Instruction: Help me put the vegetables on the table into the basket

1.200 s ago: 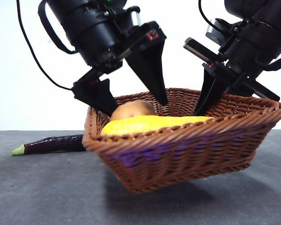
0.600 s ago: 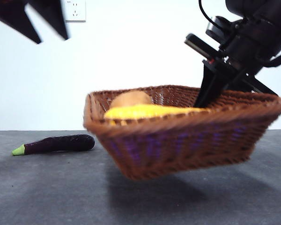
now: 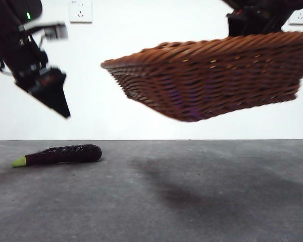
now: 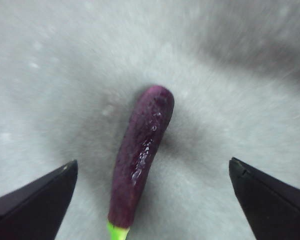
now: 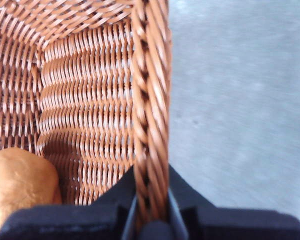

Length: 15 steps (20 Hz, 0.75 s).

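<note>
Item 1: slim dark purple eggplant with green stem end (image 4: pixel 141 160). It is lying flat on the dark grey matte table (image 3: pixel 192 212), the only vegetable outside the basket that I am seeing.

Item 2: shallow brown woven wicker basket (image 3: pixel 212 80). It is hanging in the air, well above the table and tilted. My right hand (image 5: pixel 151 220) is clamping its jaws together on the braided rim (image 5: pixel 151 100).

Item 3: rounded brown potato (image 5: pixel 17 185). It is sitting inside the basket near a corner. I am not seeing the corn cob in any view.

Item 4: my left hand (image 4: pixel 150 200). I am holding it above the eggplant with its jaws wide apart and empty, 1 on each side.

Risks I am judging: the basket is gripped at 1 rim point only, so it could swing or slip, and the tilt could roll the potato out. The eggplant is smooth and slim, so a closing grip off its middle could squirt it sideways.
</note>
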Available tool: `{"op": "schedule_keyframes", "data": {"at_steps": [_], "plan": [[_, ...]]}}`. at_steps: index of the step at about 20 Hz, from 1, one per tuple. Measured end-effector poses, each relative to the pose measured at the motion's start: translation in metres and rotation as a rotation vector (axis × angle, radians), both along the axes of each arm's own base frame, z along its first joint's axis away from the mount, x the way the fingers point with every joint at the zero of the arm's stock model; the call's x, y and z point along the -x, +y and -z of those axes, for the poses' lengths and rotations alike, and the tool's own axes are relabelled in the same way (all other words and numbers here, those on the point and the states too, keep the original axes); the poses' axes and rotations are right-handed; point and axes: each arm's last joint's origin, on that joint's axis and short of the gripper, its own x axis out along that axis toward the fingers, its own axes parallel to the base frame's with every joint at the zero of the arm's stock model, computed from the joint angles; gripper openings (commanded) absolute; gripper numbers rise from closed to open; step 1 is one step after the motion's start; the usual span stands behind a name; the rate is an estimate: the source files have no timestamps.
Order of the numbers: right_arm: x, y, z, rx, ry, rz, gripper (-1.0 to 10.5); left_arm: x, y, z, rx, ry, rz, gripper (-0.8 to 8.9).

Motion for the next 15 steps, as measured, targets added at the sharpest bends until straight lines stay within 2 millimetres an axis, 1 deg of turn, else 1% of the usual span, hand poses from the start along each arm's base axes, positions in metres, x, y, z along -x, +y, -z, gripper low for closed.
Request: {"op": "schedule_keyframes", "data": {"at_steps": [1, 2, 4, 6, 7, 9, 12, 15], "plan": [[0.003, -0.006, -0.007, 0.009, -0.007, 0.004, -0.1, -0.008, 0.001, 0.013, -0.009, 0.037, -0.003, 5.02], [0.006, -0.013, -0.016, 0.011, -0.029, 0.01, -0.1, -0.018, 0.001, 0.02, -0.011, 0.065, -0.003, 5.02], [0.014, -0.024, -0.036, 0.005, -0.098, 0.023, -0.1, -0.038, 0.001, 0.02, -0.004, 0.087, -0.003, 5.02], [0.022, -0.033, -0.045, 0.003, -0.139, 0.037, -0.1, -0.054, -0.001, 0.015, -0.007, 0.092, 0.005, 5.02], [0.024, -0.037, -0.047, 0.006, -0.142, 0.042, -0.1, -0.06, -0.002, 0.016, -0.008, 0.109, 0.018, 5.02], [0.024, -0.042, -0.047, 0.018, -0.144, 0.052, -0.1, -0.068, -0.004, 0.027, 0.012, 0.163, 0.048, 5.02], [0.023, -0.047, -0.047, 0.027, -0.147, 0.063, -0.1, -0.073, -0.005, 0.046, 0.001, 0.209, 0.058, 5.02], [0.023, -0.047, -0.047, 0.029, -0.15, 0.057, -0.1, -0.076, -0.006, 0.059, -0.001, 0.235, 0.059, 5.01]]}}
